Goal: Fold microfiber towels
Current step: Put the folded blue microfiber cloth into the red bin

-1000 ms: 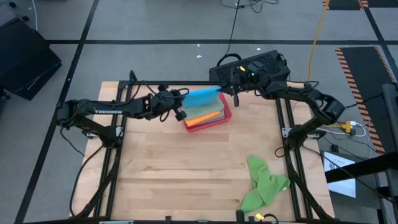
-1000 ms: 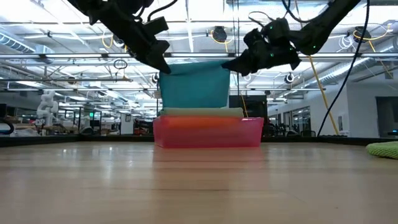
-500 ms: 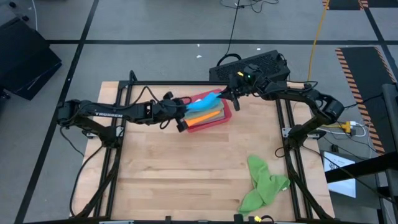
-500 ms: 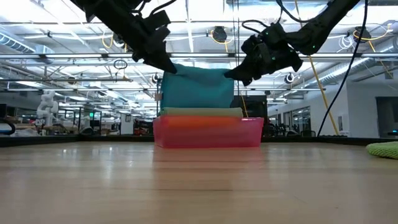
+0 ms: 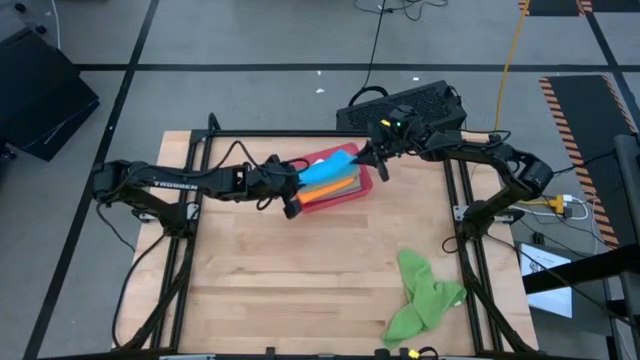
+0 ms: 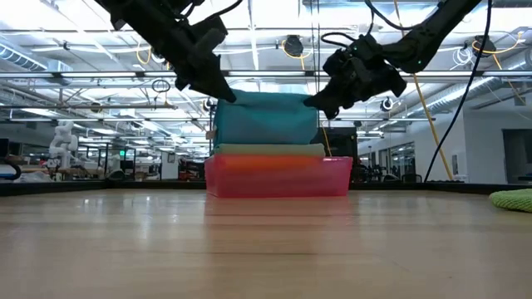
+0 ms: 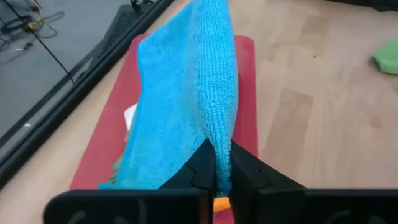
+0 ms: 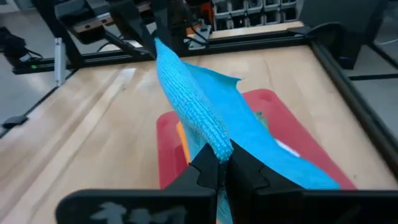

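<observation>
Bright blue towel (image 5: 327, 168) hung stretched just above the red tray (image 5: 335, 197), upper centre of frame, long axis spanning left gripper (image 5: 291, 184) and right gripper (image 5: 369, 154), both jaws clamped on opposite ends.

The bright blue towel (image 5: 328, 170) hides most of the stacked cloths beneath; their count is unclear. In the low view the bright green towel (image 6: 514, 198) is cut off by the edge.

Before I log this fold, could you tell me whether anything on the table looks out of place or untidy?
One thing: a bright green towel lies crumpled near the table's front right corner, unfolded and far from the red tray. The left gripper and right gripper hold the bright blue towel stretched above the tray's stack.
</observation>
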